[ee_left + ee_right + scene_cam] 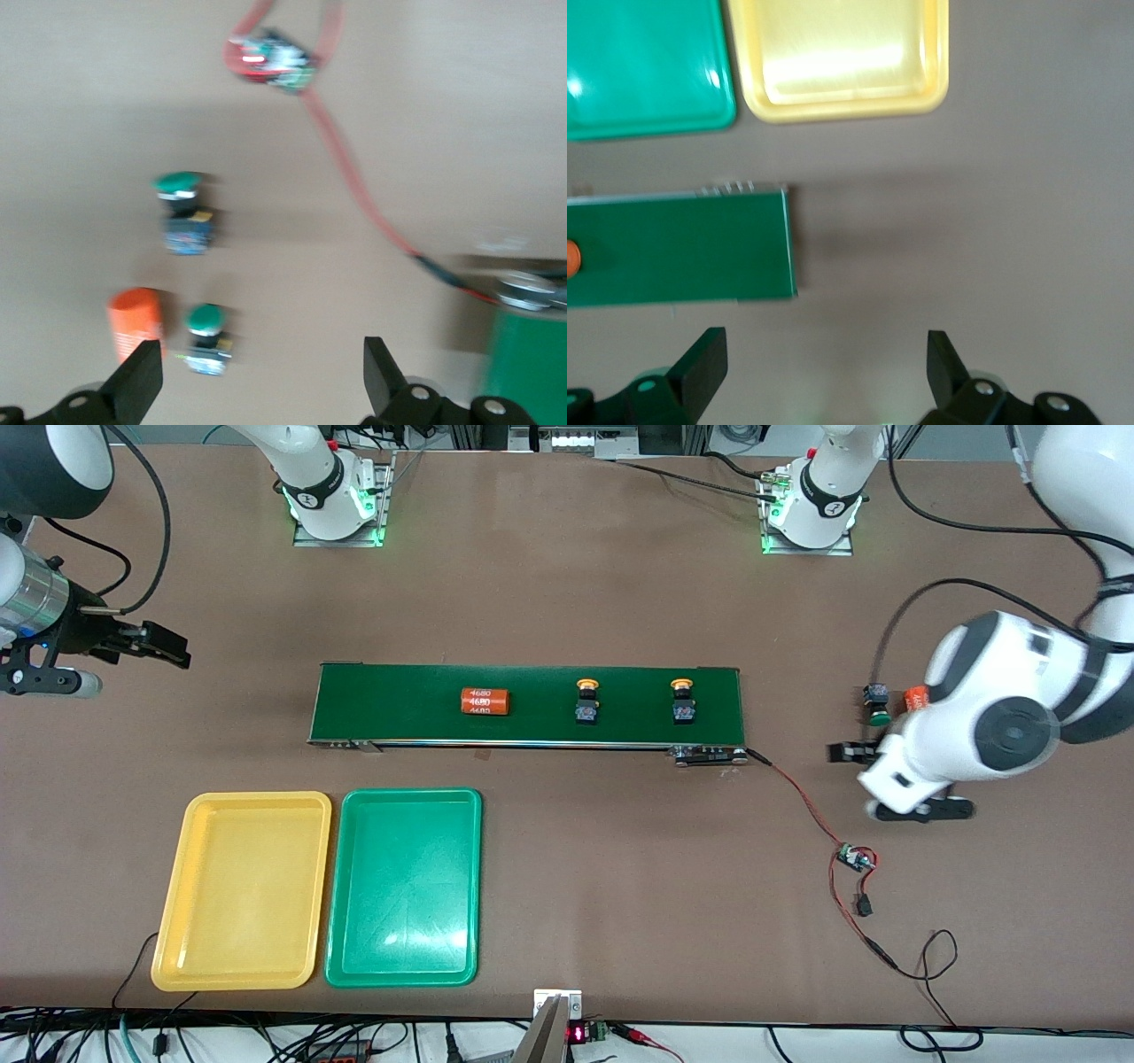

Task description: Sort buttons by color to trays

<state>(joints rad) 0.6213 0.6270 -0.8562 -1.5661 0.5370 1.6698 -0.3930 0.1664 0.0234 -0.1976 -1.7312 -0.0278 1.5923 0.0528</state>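
Small, light, rigid green-capped buttons [205, 336] on bare table off the conveyor belt [532, 704] end under wide-open left gripper [257, 381]; best pinched across boxy bodies; right gripper [824, 372] open, waiting.

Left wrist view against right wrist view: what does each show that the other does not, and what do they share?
Only the left wrist view shows two green-capped buttons on the table, an orange cylinder beside one of them, and a small circuit board with a red wire. Only the right wrist view shows the yellow tray and the green tray, both holding nothing. Both show the brown table, one end of the dark green conveyor belt, and their own gripper, the left gripper and the right gripper, open.
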